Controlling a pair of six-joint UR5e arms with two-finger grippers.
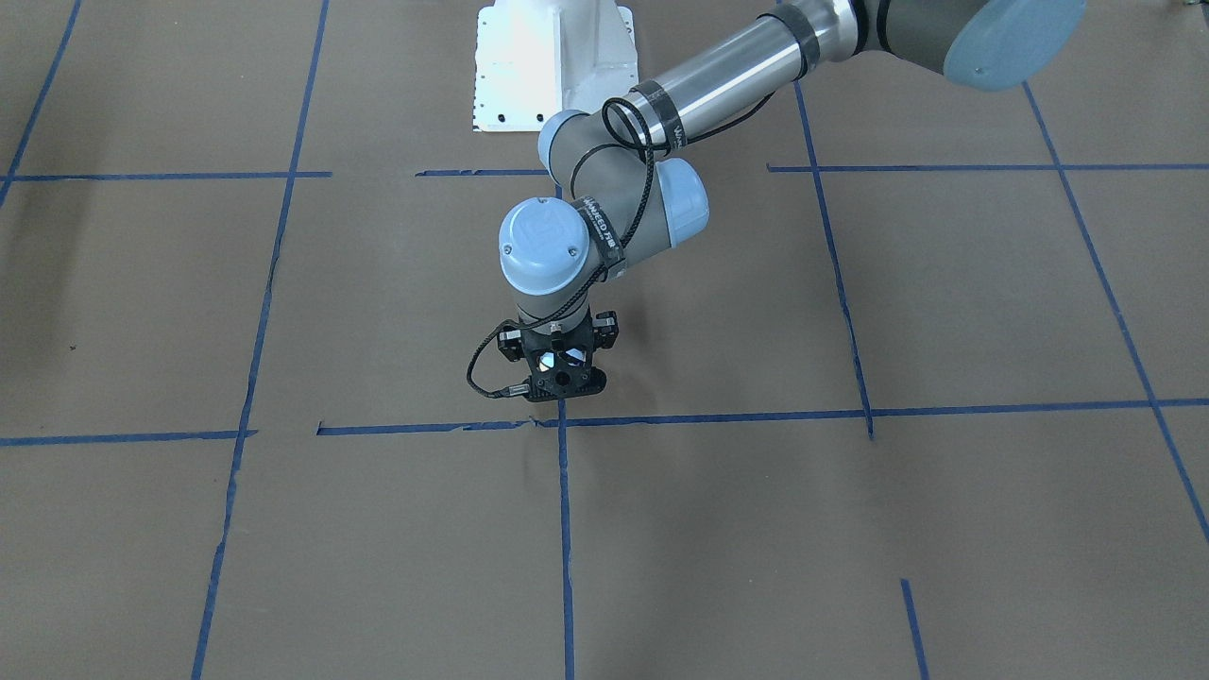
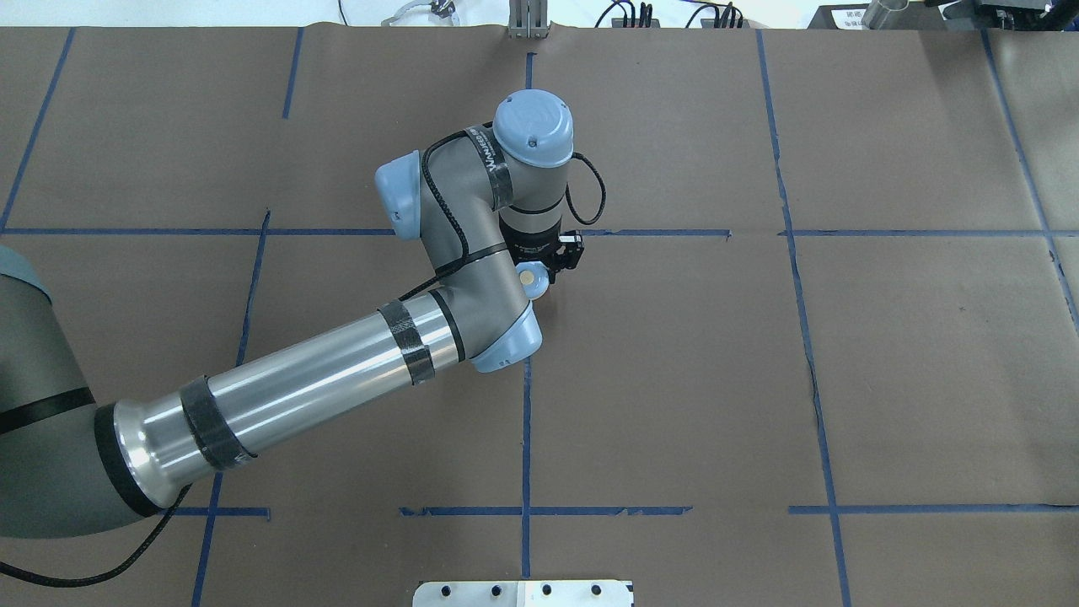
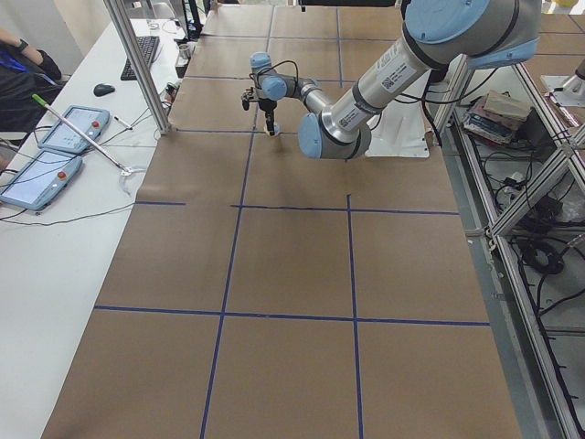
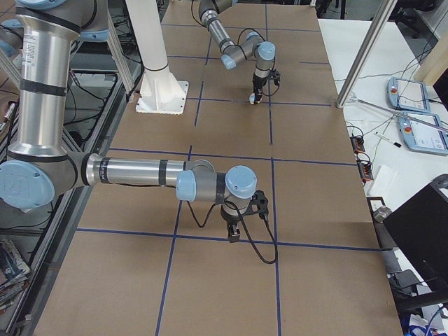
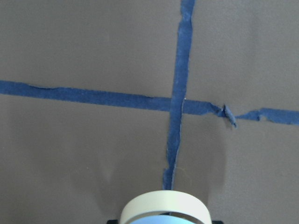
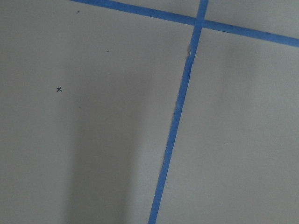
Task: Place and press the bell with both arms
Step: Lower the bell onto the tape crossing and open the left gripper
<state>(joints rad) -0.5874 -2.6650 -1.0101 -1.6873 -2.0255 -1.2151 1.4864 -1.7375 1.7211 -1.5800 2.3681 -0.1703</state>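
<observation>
The left end effector (image 1: 559,378) points straight down and its fingers are closed around the bell (image 2: 534,289). The bell sits right under it, between the fingers. It is very close to the brown surface (image 2: 927,379). I cannot tell if it is touching the surface yet.

I think the job right now is to put the bell down. To do it well, the arm should go down slowly and straight, so the bell does not roll. The bell should rest on the surface before the fingers open. Then the fingers should open just a little and lift straight up, so they do not bump the bell or drag it along. A crossing of blue tape (image 5: 177,105) lies just ahead of the end effector. It looks like a good spot to aim near.

The bell looks like it lies on its side. Its cream button (image 2: 528,276) faces sideways, toward the robot, and its base ring faces the other way. The bell is round, so it has no long side. Its middle line runs level, through the button.

The right end effector (image 4: 233,234) is well apart from the left one and also points down. I cannot tell if its fingers are wide or narrow. Its own camera shows only the surface and tape.
</observation>
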